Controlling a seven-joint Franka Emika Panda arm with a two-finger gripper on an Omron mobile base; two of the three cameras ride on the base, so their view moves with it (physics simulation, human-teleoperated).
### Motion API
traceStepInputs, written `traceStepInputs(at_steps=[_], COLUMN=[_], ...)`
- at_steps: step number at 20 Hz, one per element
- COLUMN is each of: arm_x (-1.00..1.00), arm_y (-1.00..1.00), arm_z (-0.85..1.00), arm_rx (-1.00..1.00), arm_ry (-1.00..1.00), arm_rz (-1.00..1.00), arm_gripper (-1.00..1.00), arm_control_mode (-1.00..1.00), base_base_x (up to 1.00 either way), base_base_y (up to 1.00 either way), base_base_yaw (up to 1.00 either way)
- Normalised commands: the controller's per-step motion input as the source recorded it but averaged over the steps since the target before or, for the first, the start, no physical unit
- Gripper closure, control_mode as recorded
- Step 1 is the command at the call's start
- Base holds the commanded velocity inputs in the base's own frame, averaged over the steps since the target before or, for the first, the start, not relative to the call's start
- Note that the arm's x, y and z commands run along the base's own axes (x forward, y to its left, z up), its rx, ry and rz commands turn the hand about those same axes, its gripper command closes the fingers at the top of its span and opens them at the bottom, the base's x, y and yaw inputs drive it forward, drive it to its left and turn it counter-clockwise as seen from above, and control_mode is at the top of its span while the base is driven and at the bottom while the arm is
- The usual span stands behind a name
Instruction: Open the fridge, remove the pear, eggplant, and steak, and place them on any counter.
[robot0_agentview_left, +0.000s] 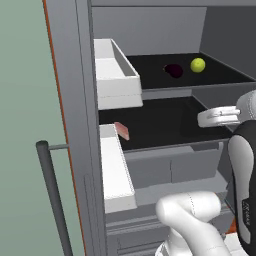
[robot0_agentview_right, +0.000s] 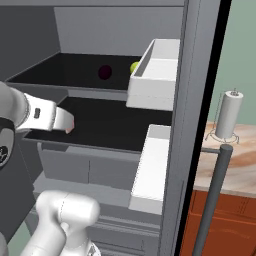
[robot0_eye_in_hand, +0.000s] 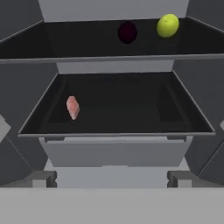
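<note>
Fridge (robot0_agentview_left: 75, 100) stood open. Gripper (robot0_eye_in_hand: 112, 177), jaws spread wide and holding nothing, faced the lower shelf. Steak (robot0_eye_in_hand: 72, 107) lay on that shelf, ahead and left of the jaws; eggplant (robot0_eye_in_hand: 127, 32) and pear (robot0_eye_in_hand: 167, 25) sat on the shelf above.

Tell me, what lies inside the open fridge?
In the fridge, upper shelf: pear and eggplant. Lower shelf: steak. The drawers below are closed, contents hidden.

Pear (robot0_agentview_right: 133, 67) half behind white door bin (robot0_agentview_right: 155, 82); fridge (robot0_agentview_left: 75, 125) top cropped.
</note>
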Motion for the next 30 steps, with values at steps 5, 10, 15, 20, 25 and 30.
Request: traceStepInputs(at_steps=[5, 10, 15, 20, 25, 30], arm_x=[0.00, 0.11, 0.42, 0.27, 0.06, 0.31], arm_y=[0.15, 0.38, 0.23, 0.08, 0.03, 0.22], arm_z=[-0.31, -0.38, -0.30, -0.11, -0.24, -0.29], arm_rx=[0.00, 0.00, 0.01, 0.00, 0.00, 0.01], arm_ry=[0.03, 0.00, 0.09, 0.22, 0.07, 0.00], arm_rz=[0.01, 0.01, 0.13, 0.16, 0.02, 0.00], arm_gripper=[-1.00, -1.00, -1.00, -1.00, -1.00, -1.00], arm_control_mode=[-1.00, -1.00, -1.00, -1.00, -1.00, -1.00], base_base_x=[0.00, 0.00, 0.00, 0.00, 0.00, 0.00], base_base_y=[0.00, 0.00, 0.00, 0.00, 0.00, 0.00], base_base_yaw=[0.00, 0.00, 0.00, 0.00, 0.00, 0.00])
